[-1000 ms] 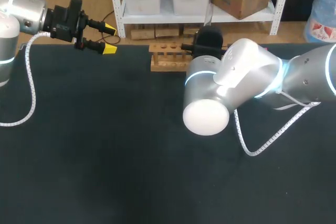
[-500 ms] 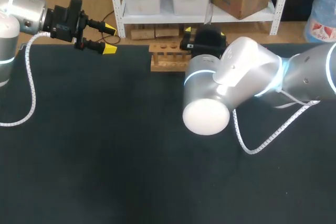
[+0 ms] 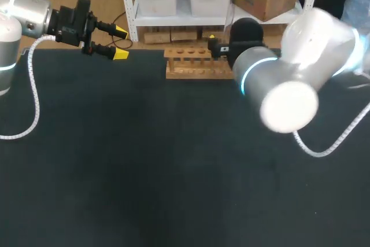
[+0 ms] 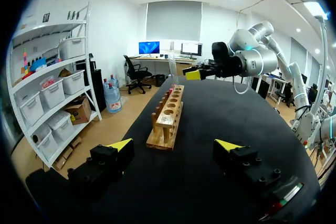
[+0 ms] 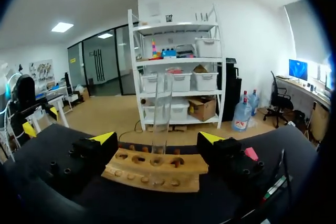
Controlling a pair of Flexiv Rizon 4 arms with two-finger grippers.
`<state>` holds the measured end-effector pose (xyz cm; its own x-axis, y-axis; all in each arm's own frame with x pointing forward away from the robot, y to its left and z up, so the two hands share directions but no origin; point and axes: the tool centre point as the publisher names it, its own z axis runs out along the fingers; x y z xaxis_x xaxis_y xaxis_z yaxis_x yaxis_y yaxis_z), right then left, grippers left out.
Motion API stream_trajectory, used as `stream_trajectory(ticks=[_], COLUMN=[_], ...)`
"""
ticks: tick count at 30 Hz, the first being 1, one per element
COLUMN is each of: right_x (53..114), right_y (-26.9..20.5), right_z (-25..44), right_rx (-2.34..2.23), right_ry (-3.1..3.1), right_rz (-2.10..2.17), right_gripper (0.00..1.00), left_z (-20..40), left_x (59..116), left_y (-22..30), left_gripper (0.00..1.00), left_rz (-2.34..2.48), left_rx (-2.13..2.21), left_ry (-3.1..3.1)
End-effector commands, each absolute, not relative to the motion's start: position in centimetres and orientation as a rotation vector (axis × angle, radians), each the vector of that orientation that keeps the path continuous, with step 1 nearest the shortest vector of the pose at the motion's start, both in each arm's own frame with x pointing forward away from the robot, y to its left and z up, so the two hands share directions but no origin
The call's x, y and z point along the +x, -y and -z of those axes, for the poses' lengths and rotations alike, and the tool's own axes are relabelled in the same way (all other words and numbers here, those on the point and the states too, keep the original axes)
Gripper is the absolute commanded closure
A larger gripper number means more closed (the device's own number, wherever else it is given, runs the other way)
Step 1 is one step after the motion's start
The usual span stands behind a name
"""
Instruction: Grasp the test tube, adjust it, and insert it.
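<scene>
Dark table [image 3: 115,160], wooden rack [image 3: 196,66] at its far edge. Standing upright in a rack hole: test tube [image 5: 161,109]; insertion looks done. Facing it, right fingers [image 5: 103,139] wide, not touching (backing off remains, probably). Well apart from rack, left fingers [image 4: 122,145] wide, empty.

Found no legible text, label, number or sign on the wooden rack [image 3: 199,65], on the test tube [image 5: 161,114] upright in that rack, or on the table [image 3: 144,172] around it.

Tan wooden rack [image 3: 196,72], black table [image 3: 144,160]
</scene>
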<state>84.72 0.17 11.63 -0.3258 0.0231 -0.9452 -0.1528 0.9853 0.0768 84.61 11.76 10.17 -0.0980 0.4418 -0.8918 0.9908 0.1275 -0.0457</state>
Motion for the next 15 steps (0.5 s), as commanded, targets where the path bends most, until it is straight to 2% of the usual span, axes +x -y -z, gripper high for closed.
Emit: stream_trajectory(ticks=[1,15], right_x=[82.9,79.9], right_y=[1.4,2.1], right_z=[-12.6,-12.2], right_rx=[-0.27,-0.504], right_ry=[-1.897,-1.978], right_rz=[-0.399,-0.599], right_gripper=[0.0,0.0], left_z=[-10.1,-10.1], left_x=[84.7,84.7], left_y=[-11.8,-11.8], left_gripper=[0.0,0.0], left_rz=[0.921,0.921], left_rx=[1.413,1.413], left_ry=[-1.652,-1.652])
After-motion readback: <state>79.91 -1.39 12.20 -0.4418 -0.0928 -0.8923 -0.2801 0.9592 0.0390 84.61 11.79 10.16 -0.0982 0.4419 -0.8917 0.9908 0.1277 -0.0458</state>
